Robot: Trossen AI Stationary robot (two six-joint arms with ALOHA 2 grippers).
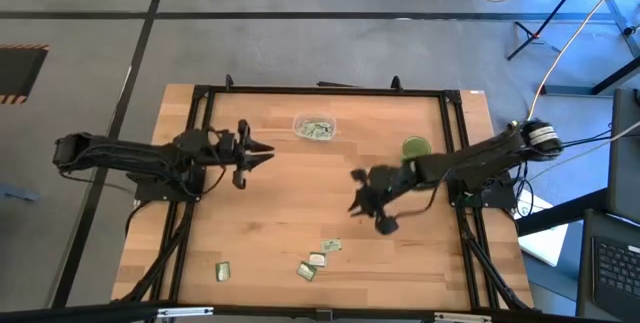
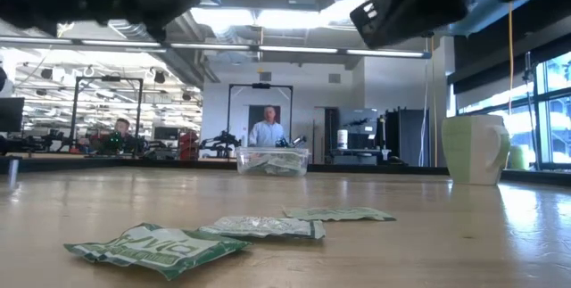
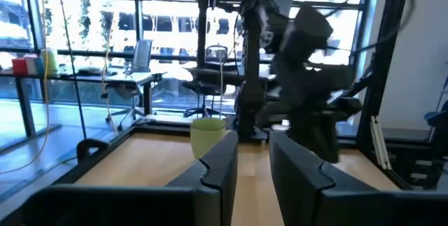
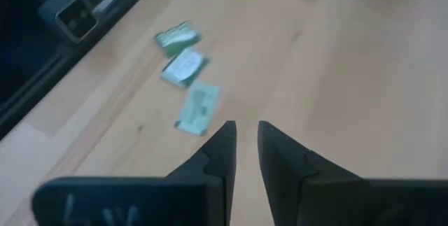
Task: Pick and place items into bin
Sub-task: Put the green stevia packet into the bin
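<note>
From the left wrist camera I see my left gripper (image 3: 253, 166), its two dark fingers (image 3: 217, 170) parallel with a narrow gap between them and nothing held there. Beyond them the light wooden counter (image 3: 147, 159) carries a pale green round cup (image 3: 207, 133). The other dark arm (image 3: 308, 93) hangs past the cup. Tall windows and an office desk (image 3: 119, 79) fill the background.

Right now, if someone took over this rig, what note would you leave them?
Left gripper: narrowly open, empty, raised beside the clear bin.
Right gripper: narrowly open, empty, above the table, aimed toward the loose packets.
Done: several binned packets.
Left: four loose packets near the table's front edge; the green cup is not part of the job.
</note>
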